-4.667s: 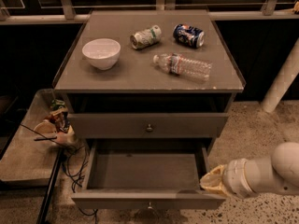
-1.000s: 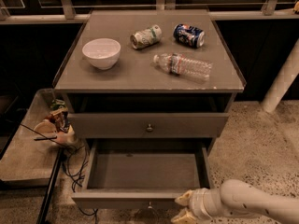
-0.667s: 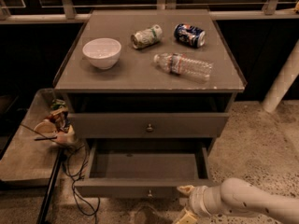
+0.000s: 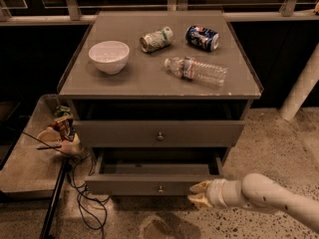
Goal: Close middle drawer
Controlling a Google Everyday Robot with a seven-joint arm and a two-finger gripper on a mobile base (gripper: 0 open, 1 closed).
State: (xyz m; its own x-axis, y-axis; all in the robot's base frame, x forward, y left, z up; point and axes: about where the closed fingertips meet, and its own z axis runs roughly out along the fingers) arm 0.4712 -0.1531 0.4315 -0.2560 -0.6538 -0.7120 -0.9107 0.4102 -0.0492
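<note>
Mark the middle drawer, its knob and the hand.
middle drawer (image 4: pixel 124 185): camera view, front panel, left of knob.
knob (image 4: pixel 160 188): camera view, its centre.
hand (image 4: pixel 195 193): camera view, its tip, at the drawer's right end.

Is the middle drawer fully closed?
No, the middle drawer sticks out of the cabinet, a strip of its inside showing; the gripper is at its front's right end.

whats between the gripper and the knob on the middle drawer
Nothing. In the camera view, only bare drawer front runs from the gripper, low at the right part of the middle drawer, to its knob.
</note>
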